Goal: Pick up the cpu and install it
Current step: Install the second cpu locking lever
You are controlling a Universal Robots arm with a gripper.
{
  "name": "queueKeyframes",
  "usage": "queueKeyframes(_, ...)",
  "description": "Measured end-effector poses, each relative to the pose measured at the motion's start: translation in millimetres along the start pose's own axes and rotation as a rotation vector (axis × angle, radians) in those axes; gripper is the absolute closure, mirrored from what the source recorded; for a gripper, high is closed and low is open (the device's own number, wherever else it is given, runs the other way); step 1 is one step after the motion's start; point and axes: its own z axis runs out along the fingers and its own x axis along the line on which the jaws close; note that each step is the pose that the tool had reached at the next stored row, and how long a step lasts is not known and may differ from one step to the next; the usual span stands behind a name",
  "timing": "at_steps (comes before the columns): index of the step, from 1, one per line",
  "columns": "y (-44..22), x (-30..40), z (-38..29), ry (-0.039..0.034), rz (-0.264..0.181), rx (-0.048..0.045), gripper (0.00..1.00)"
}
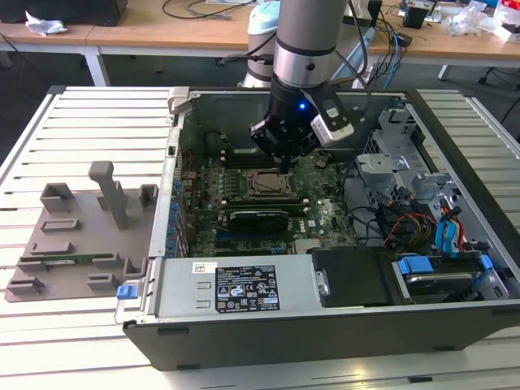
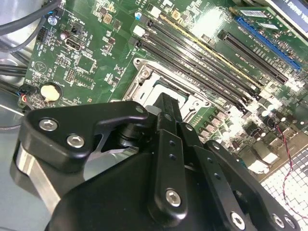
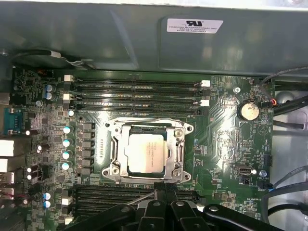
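The cpu (image 3: 147, 153), a small square chip with a silvery top, lies flat inside the metal-framed socket (image 3: 111, 144) of the green motherboard (image 3: 226, 139). In the exterior view the cpu (image 1: 264, 185) sits in the socket just below my gripper (image 1: 284, 162), which hangs inside the open computer case. My gripper (image 3: 162, 188) hovers beside the socket's edge, a little above the board, its two black fingers pressed together with nothing between them. In the second wrist view the fingers (image 2: 167, 113) hide part of the socket (image 2: 144, 72).
A grey plastic tray (image 1: 81, 236) lies on the slatted table at the exterior view's left. Memory slots (image 3: 139, 94) flank the socket. A power supply (image 1: 236, 284), drive cages (image 1: 406, 162) and cables (image 1: 414, 223) crowd the case. A coin battery (image 3: 248, 111) sits on the board.
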Motion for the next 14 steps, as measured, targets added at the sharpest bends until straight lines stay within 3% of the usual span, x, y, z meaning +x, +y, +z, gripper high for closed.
queueKeyframes(8,-5.0,0.1,0.4,0.0,0.0,0.0001,0.89)
queueKeyframes(14,-18.8,0.5,2.0,0.0,0.0,0.0,0.89)
